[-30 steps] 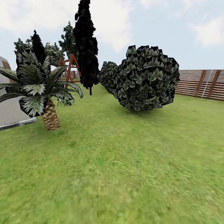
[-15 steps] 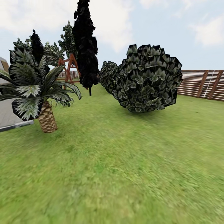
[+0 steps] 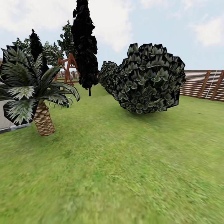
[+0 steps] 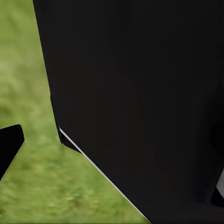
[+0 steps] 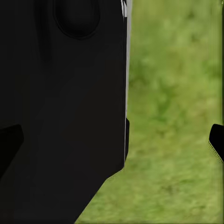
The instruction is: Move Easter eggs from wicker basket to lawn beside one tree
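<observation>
Green lawn [image 3: 124, 174] fills the lower head view, blurred up close. At far left a short palm [image 3: 34, 93] with a scaly trunk stands before a grey wall edge. Next comes a red wooden frame [image 3: 69, 70], then a tall near-black cypress [image 3: 84, 46]. A big dark round bush [image 3: 149, 79] sits at centre right, a smaller one behind it. A slatted brown fence [image 3: 203, 84] closes the right. Both wrist views show black robot body over grass; whether either pincer is released or clenched cannot be told. Basket and eggs are out of sight.
</observation>
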